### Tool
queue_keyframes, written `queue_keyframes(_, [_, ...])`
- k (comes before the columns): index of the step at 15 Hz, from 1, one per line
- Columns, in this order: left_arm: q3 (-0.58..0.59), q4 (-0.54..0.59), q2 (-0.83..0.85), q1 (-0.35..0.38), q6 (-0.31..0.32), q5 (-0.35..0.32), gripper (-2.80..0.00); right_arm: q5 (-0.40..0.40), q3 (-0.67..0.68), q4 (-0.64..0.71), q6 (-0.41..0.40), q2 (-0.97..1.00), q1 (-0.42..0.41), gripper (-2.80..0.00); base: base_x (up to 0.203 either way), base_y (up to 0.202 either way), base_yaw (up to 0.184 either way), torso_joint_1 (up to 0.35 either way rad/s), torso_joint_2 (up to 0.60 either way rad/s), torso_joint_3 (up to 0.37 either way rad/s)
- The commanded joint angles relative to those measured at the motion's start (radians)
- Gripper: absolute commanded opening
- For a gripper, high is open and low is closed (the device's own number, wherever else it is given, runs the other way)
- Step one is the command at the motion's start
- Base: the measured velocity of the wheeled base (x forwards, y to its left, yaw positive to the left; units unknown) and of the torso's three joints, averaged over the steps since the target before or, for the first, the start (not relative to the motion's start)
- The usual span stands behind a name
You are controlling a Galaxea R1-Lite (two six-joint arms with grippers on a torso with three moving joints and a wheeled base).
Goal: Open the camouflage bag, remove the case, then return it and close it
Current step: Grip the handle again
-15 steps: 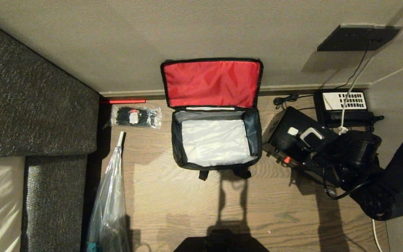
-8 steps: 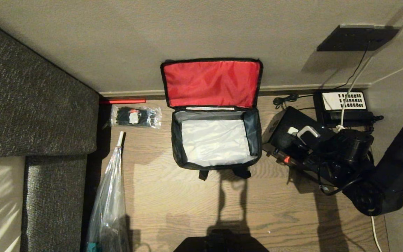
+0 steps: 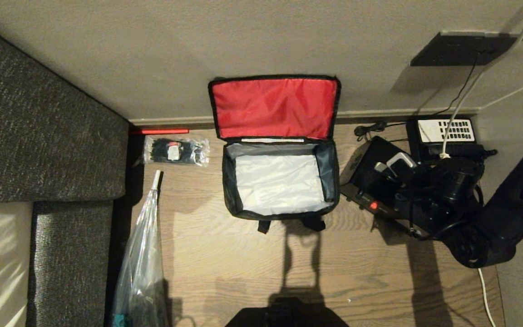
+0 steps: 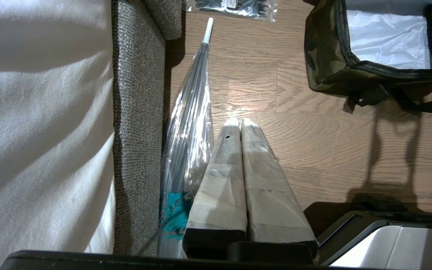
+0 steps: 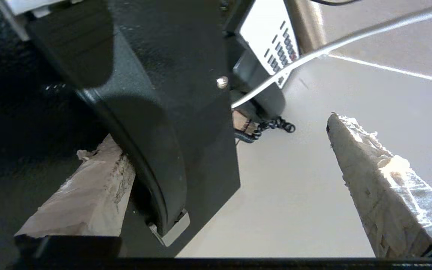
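Observation:
The camouflage bag (image 3: pixel 330 169) stands open on the wooden floor by the wall, its red lid lining (image 3: pixel 274 109) upright and its silver-grey interior empty. Its camouflage side (image 4: pixel 324 67) shows in the left wrist view. The black case (image 3: pixel 367 160) lies on the floor just right of the bag, a red detail on its near edge. My right gripper (image 3: pixel 391 163) hovers over the case, open. In the right wrist view the case (image 5: pixel 171 93) rests against one finger (image 5: pixel 88 195), and the other finger (image 5: pixel 373 176) stands far off. My left gripper (image 4: pixel 237 122) is parked low by the sofa, shut and empty.
A black telephone (image 3: pixel 445 131) with a white key panel sits behind the case, with cables around it. A clear packet of black items (image 3: pixel 176 151) and a clear folded umbrella (image 3: pixel 143 254) lie left of the bag. The grey sofa (image 3: pixel 39 136) fills the left side.
My right arm has shifted a little toward the back wall, carrying its open fingers farther over the case. The bag has not moved, but the case has shifted slightly.

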Motion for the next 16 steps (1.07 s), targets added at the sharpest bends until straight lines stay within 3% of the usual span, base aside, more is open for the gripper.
queue_keyframes(1, [0.003,0.000,-0.002,0.000,-0.001,0.000,-2.80,-0.012,-0.025,-0.010,0.003,-0.014,-0.003,0.00,0.000,0.000,0.000,0.000,0.00,0.000])
queue_keyframes(16, [0.003,0.000,-0.002,0.000,-0.001,0.000,-2.80,-0.047,-0.179,-0.009,-0.009,0.058,-0.060,0.00,0.000,0.000,0.000,0.000,0.00,0.000])
